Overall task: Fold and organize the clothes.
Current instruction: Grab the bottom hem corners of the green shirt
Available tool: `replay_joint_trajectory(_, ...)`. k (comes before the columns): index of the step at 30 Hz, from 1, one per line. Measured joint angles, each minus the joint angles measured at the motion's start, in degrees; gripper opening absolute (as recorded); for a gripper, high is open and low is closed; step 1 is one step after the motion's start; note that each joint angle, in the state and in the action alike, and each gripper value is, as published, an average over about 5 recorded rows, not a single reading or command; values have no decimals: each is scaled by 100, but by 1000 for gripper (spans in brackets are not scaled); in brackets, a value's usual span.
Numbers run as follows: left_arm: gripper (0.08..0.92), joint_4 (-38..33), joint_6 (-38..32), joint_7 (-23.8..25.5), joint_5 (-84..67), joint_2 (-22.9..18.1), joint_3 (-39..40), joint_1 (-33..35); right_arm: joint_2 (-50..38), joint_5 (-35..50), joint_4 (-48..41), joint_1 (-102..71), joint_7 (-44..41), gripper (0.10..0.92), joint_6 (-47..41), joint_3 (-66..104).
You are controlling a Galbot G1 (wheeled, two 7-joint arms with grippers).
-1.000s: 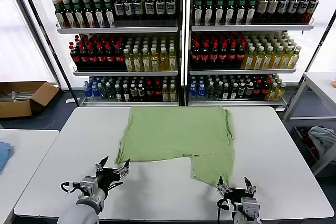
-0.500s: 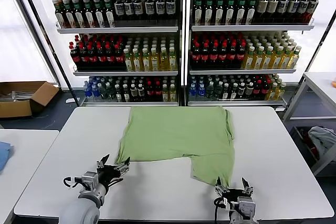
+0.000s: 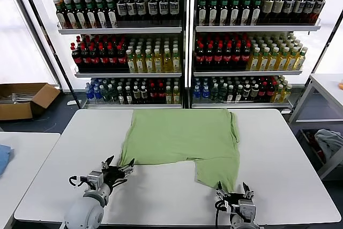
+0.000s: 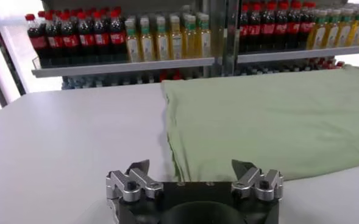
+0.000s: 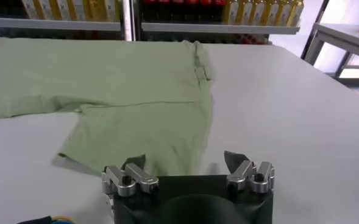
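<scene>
- Clearly, the left gripper [image 3: 117,169] was seen with fingers spread wide, empty, low over the table [image 3: 64,154] just beside the near-left corner of the shirt [image 3: 179,135]; in the left wrist view [image 4: 191,176] the cloth edge was lined up between the fingertips.
- The right gripper [image 3: 231,191] was likewise held spread and empty, at the near hem of the hanging flap on the robot's right; in the right wrist view [image 5: 185,167] the hem was seen just ahead of the fingers.
- The shirt was laid flat in the middle of the table, light green, one near portion already turned up so the near edge was stepped; no logo or buttons could be made out.
- Risk: only the top layer could be pinched at the left corner if the fingers were closed too high, and the fold would be dragged apart.
- Risk: the right hem could be pushed away by a lower finger sliding on the table, so cloth would be bunched instead of gripped.
- Risk: uneven lifting by the two arms would likely skew the fold, since the two grasp points were set at different depths.
- Shelves of bottles [image 3: 187,41] behind were judged well apart, no hazard.
</scene>
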Motion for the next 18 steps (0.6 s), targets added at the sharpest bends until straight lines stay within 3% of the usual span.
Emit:
replay_joint_trajectory(13, 436, 110, 50, 103, 21, -80, 81, 27, -29, 58, -78, 57, -26, 719, 13, 12)
replay_joint_trajectory(18, 289, 139, 53, 132, 48, -128, 86, 80, -23, 61, -107, 64, -44, 598, 14, 13)
